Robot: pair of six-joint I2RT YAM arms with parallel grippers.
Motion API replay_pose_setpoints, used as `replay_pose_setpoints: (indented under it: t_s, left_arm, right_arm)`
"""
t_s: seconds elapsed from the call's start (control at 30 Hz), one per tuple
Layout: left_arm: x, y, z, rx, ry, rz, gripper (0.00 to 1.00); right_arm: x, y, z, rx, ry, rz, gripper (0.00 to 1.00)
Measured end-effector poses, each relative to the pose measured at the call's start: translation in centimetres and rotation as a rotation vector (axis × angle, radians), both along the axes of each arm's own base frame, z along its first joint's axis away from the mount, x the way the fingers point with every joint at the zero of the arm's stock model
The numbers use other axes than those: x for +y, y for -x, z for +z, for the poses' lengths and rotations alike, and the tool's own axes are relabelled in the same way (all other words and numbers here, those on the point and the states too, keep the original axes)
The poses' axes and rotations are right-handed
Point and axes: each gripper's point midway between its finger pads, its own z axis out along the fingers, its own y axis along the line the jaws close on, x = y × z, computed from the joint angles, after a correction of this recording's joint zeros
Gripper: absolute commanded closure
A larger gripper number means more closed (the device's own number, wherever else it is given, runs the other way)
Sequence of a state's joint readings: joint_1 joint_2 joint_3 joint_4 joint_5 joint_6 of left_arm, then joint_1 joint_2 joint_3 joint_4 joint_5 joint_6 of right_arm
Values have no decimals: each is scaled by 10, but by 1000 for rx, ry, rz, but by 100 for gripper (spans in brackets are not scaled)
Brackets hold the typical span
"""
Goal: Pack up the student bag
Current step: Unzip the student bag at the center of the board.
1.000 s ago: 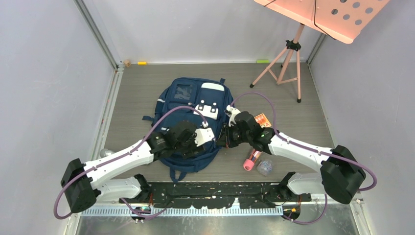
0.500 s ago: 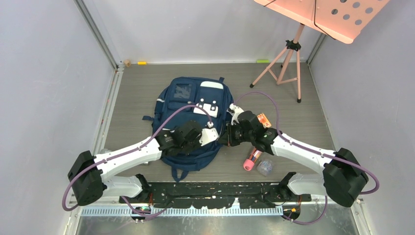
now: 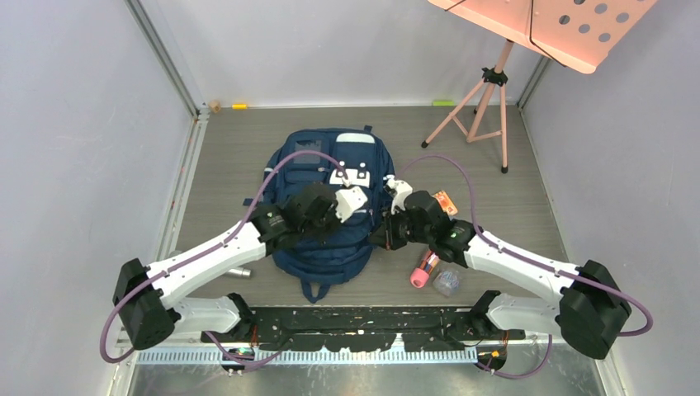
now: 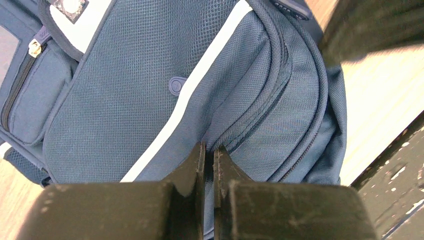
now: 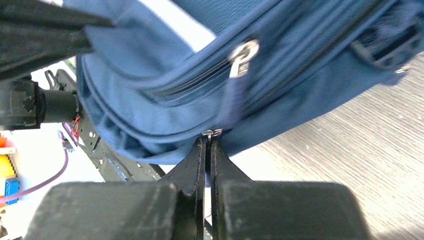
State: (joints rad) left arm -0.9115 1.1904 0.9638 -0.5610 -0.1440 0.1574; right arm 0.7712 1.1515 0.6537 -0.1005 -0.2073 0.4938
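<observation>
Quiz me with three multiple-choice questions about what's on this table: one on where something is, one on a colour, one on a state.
1. Where is the pink music stand? A) far right corner B) far left corner C) near left corner
2. What colour is the student bag? A) red B) navy blue C) green
3. The right end effector is: A) wide open B) out of sight C) shut on the zip pull
Answers: 1 A, it stands far right; 2 B, navy fabric throughout; 3 C, its closed jaws clamp the pull.
</observation>
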Motion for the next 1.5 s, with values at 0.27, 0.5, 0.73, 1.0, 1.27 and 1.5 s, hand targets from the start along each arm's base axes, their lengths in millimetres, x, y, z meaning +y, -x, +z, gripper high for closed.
replay_pose_setpoints:
  t_s: [0.27,0.5,0.73,1.0,1.27,1.5]
  left_arm:
    - [-7,-11,4,122,119,42,100]
    - [-11,-13,4,210,187,45,100]
    - [-13,-17,8,292,259,84,100]
    - [-13,-21,14,358,350,111,100]
    - [-12,-27,23,410,442,145,100]
    - [-6,-35,31,441,514,185,100]
  right_arm:
    - [12,22,14,-71,-2,56,100]
    - [20,30,20,-143,21,42,99]
    - [51,35,30,-241,10,32,99]
    - [104,36,27,-325,24,17,99]
    - [156,37,9,-416,59,26,99]
    - [179,30,9,-463,64,23,92]
